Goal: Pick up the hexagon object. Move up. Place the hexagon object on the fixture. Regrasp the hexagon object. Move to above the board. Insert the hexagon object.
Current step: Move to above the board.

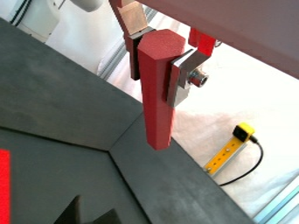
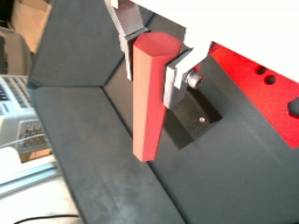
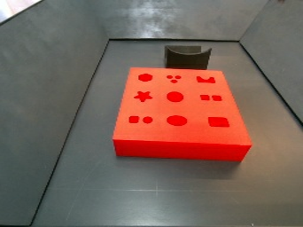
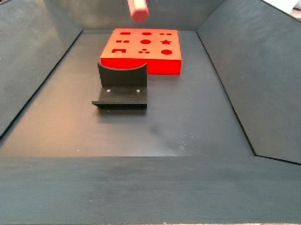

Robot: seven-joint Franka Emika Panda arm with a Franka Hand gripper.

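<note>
A robotics lab: the gripper [image 2: 152, 63] works high inside a dark-walled test enclosure [image 3: 71, 106], with a yellow power strip [image 1: 232, 146] outside.

Red-pink hexagon object [image 1: 156, 87], silver claw [image 1: 160, 63]

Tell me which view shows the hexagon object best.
A wrist view: the hexagon object is near the middle of the frame, clamped between the gripper fingers, its full length visible. Both wrist views show this. One side view catches only its tip at the frame's edge; the remaining one shows none.
</note>
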